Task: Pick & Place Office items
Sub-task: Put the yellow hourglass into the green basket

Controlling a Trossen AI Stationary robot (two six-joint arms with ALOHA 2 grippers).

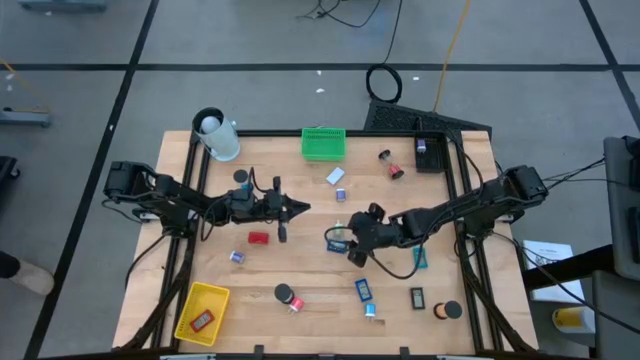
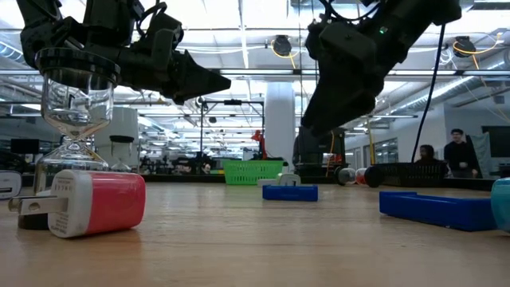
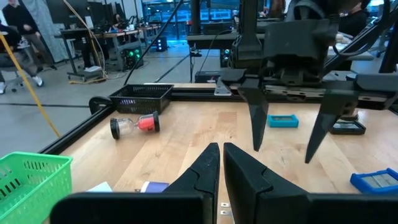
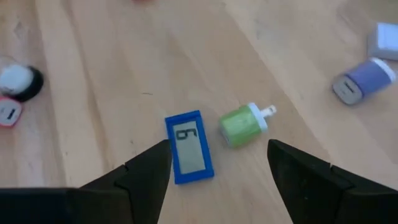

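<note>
Small office items lie scattered on the wooden table. My right gripper (image 1: 345,242) (image 4: 217,152) hangs open and tilted down over the table's middle. In its wrist view a blue block with a display (image 4: 188,148) (image 1: 337,243) and a green plug (image 4: 244,124) lie flat on the table between its fingers, untouched. A purple plug (image 4: 364,81) and a black cylinder (image 4: 18,79) lie further off. My left gripper (image 1: 297,208) (image 3: 221,152) is shut, level and empty above the table, left of centre. A red block (image 1: 259,238) lies near it.
A green basket (image 1: 323,143) stands at the far edge and a yellow basket (image 1: 202,311) at the near left corner. A white cylinder (image 1: 215,135) stands at the far left. A black tray (image 1: 430,153) and an hourglass (image 1: 390,165) are at the far right. People stand beyond the table.
</note>
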